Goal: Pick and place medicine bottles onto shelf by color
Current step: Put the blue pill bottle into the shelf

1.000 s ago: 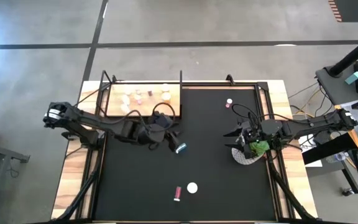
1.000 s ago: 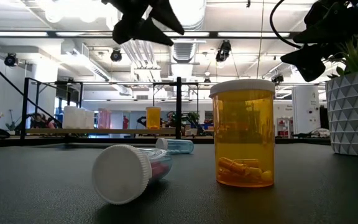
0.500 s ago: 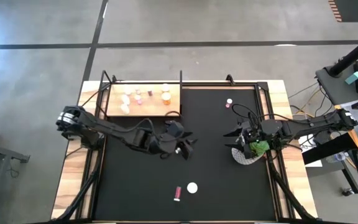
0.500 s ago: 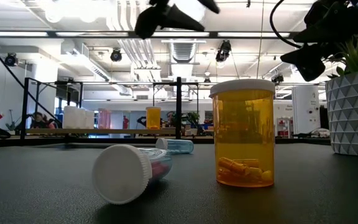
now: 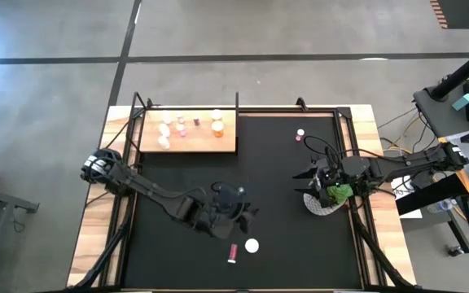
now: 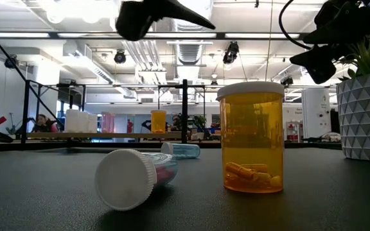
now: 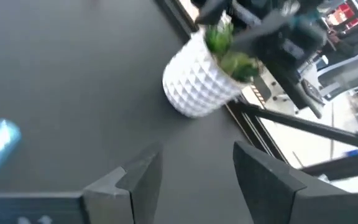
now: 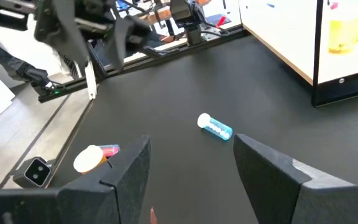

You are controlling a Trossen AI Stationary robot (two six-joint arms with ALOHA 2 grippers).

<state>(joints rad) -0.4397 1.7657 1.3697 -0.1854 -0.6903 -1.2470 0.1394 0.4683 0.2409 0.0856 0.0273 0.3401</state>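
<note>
Left wrist view shows my left gripper (image 7: 194,180) with its two dark fingers spread and only bare black mat (image 7: 73,93) between them. Past them stands the white faceted plant pot (image 7: 197,84). From above, that gripper (image 5: 236,213) hangs over the near middle of the mat, with the orange bottle (image 5: 252,245) upright just beyond it toward the near edge, showing only its white cap. Beside that lies the pink bottle (image 5: 232,253) on its side. At table level the orange one (image 6: 250,138) is clear amber with capsules at the bottom, and the pink one (image 6: 133,177) points its white cap at the lens. Farther off toward the back lies the blue bottle (image 6: 182,151), also tipped over. My right gripper (image 8: 191,180) waits by the pot, fingers parted and empty. The shelf (image 5: 187,130) sits at the far left corner, carrying several bottles.
</note>
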